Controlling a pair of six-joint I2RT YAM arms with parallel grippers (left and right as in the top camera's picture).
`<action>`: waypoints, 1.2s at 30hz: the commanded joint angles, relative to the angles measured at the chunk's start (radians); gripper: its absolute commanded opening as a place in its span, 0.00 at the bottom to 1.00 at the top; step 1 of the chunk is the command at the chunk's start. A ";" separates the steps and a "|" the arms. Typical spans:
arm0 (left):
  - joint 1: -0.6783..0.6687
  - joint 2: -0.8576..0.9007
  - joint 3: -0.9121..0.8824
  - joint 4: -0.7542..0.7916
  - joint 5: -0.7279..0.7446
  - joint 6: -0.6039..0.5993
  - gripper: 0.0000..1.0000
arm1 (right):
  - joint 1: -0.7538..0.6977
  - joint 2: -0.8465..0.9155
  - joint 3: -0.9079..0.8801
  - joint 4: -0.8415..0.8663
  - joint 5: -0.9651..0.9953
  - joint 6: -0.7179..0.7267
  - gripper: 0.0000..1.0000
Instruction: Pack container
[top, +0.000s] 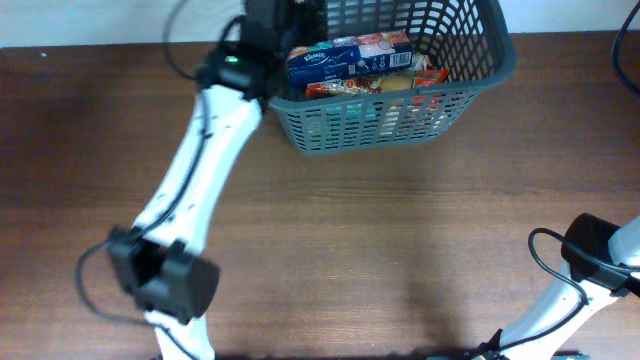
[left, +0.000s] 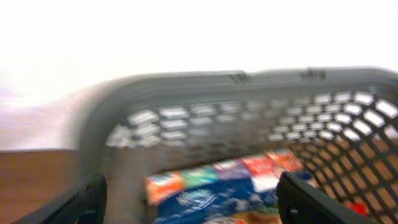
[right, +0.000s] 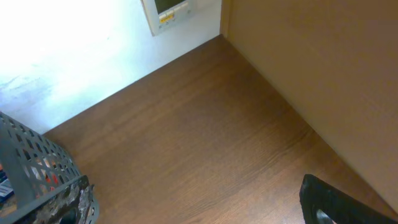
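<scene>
Left claw wide open over the basket
The basket stands at the far edge of the table, a tissue pack and snack packets lying inside. The left claw is moving fast well above the pack, holding nothing. The right claw is near the table's right side, fingers spread wide, empty

Brown wooden table, bright white wall, tan panel alongside.

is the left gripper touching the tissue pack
No. The left wrist view is blurred, but the left gripper is open wide well above the tissue pack, though one finger overlaps the pack's end there.
</scene>
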 joint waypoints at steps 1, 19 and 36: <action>0.048 -0.173 0.046 -0.090 -0.104 0.074 0.82 | -0.001 0.002 -0.003 -0.006 0.005 0.011 0.99; 0.142 -0.559 0.045 -0.586 -0.157 0.071 0.84 | -0.001 0.002 -0.003 -0.006 0.005 0.011 0.99; 0.381 -0.731 -0.301 -0.755 -0.066 -0.002 0.87 | -0.001 0.002 -0.003 -0.006 0.005 0.011 0.99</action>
